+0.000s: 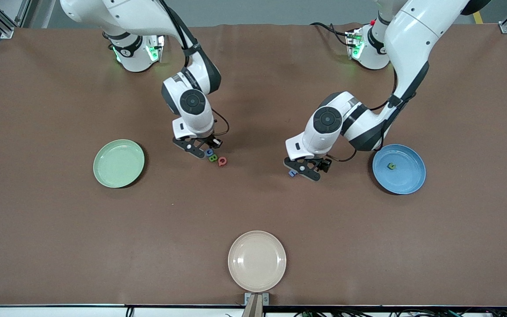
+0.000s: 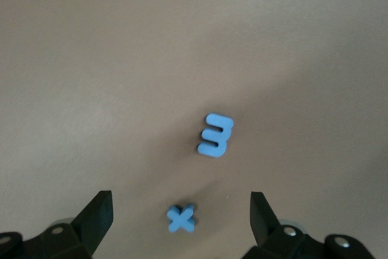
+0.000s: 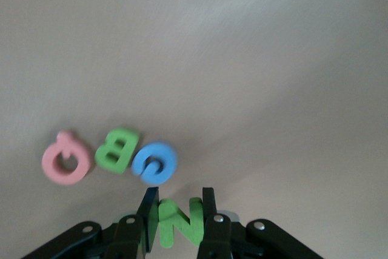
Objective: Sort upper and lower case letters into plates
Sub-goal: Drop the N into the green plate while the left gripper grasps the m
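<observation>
My right gripper (image 3: 177, 201) is shut on a green N (image 3: 179, 225), low over the table. Close beside it lie a round blue letter (image 3: 154, 163), a green B (image 3: 118, 150) and a red Q (image 3: 65, 159); in the front view they lie in a row beside the right gripper (image 1: 204, 151). My left gripper (image 2: 180, 205) is open, low over the table, with a blue x (image 2: 181, 218) between its fingers, untouched. A blue m (image 2: 216, 135) lies just past it. The blue plate (image 1: 407, 182) holds one green letter (image 1: 392, 166). The pale green plate (image 1: 119, 163) holds nothing.
A beige plate (image 1: 257, 261) sits at the table edge nearest the front camera. The left gripper (image 1: 303, 169) is between the letter cluster and the blue plate, with one blue letter (image 1: 292, 173) showing beside it. The brown table runs wide around them.
</observation>
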